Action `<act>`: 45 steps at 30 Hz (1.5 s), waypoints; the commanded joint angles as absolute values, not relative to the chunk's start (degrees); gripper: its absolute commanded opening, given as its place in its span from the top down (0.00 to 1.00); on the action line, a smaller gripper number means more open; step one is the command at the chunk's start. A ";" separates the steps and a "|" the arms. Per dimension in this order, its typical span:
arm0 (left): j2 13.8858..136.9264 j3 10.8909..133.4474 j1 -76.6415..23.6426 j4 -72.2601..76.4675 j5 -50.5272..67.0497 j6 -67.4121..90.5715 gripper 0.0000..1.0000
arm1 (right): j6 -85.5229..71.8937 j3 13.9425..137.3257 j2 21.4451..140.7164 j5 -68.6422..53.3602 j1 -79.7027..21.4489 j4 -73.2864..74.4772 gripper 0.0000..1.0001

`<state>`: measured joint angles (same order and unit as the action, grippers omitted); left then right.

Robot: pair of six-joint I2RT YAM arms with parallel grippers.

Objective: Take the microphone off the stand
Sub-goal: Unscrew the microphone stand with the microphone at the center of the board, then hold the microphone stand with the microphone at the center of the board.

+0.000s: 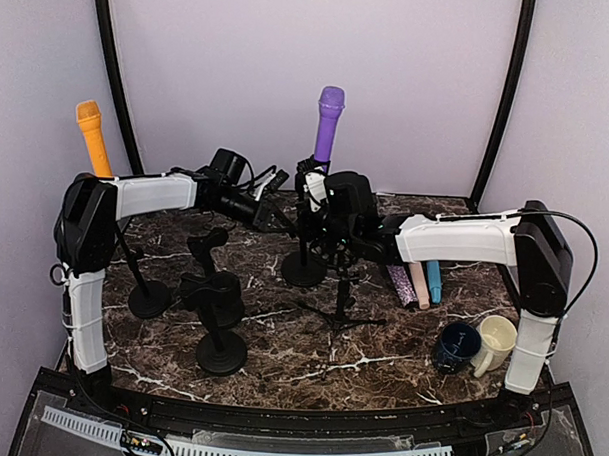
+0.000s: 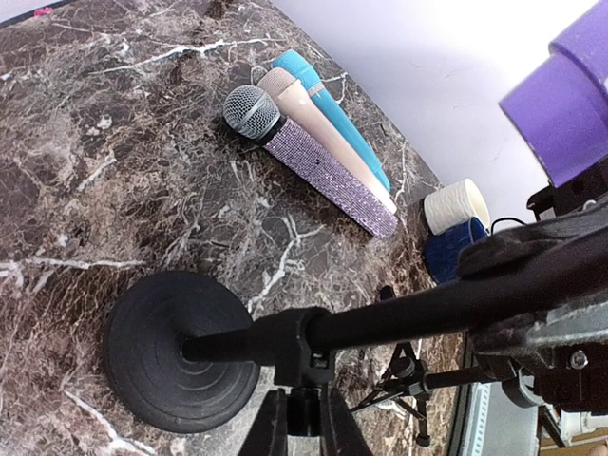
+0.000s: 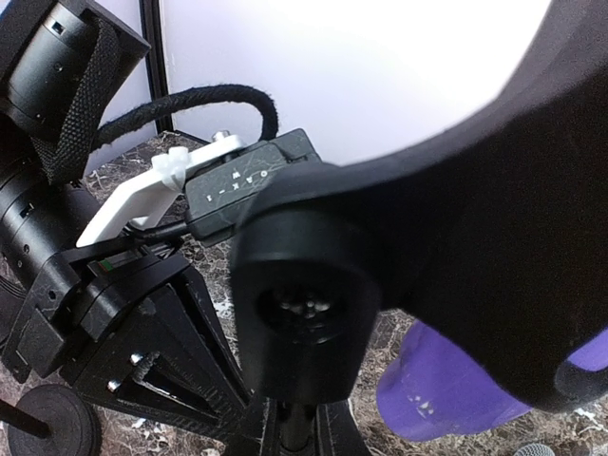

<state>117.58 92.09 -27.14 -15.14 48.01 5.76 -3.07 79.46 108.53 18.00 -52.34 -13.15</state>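
Observation:
A purple microphone (image 1: 329, 124) stands upright in the clip of a black stand (image 1: 304, 256) at the table's back centre. My left gripper (image 1: 283, 220) comes in from the left and is shut on the stand's pole. In the left wrist view its fingers (image 2: 271, 429) clamp the pole's collar (image 2: 306, 353) above the round base (image 2: 179, 351). My right gripper (image 1: 324, 235) comes in from the right, just below the microphone. In the right wrist view its fingers (image 3: 339, 435) close on the stand's stem under the black clip (image 3: 304, 304), with the purple microphone (image 3: 446, 399) beside it.
An orange microphone (image 1: 92, 136) sits on a stand at far left. Two bare stands (image 1: 219, 330) and a small tripod (image 1: 342, 307) stand in front. Three microphones (image 1: 415, 282) lie at right, near a blue cup (image 1: 456, 345) and a cream cup (image 1: 497, 340).

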 commanded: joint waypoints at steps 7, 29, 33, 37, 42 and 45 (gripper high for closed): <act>120.82 94.21 -26.59 -23.12 44.96 9.73 0.99 | -2.13 79.63 105.64 16.91 -53.26 -16.87 1.00; 110.00 89.26 -26.65 -10.51 41.38 2.81 0.49 | -2.55 79.19 103.35 17.67 -53.26 -17.54 0.73; 109.41 87.69 -26.72 -10.23 41.83 1.85 0.48 | -2.55 79.19 103.08 17.63 -53.27 -17.36 0.68; 109.43 86.75 -26.76 -9.49 43.60 2.77 0.48 | -2.75 79.12 102.63 17.67 -53.26 -16.89 0.63; 110.11 86.37 -27.15 -8.51 43.98 3.90 0.48 | -3.30 78.30 101.81 17.58 -53.26 -16.80 0.60; 110.97 86.39 -27.47 -7.99 44.74 4.83 0.49 | -3.72 77.85 101.44 17.50 -53.26 -16.60 0.59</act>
<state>112.27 86.87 -26.98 -9.87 42.70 3.73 -2.83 78.70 104.47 17.80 -52.56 -13.82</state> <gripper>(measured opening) 0.516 0.407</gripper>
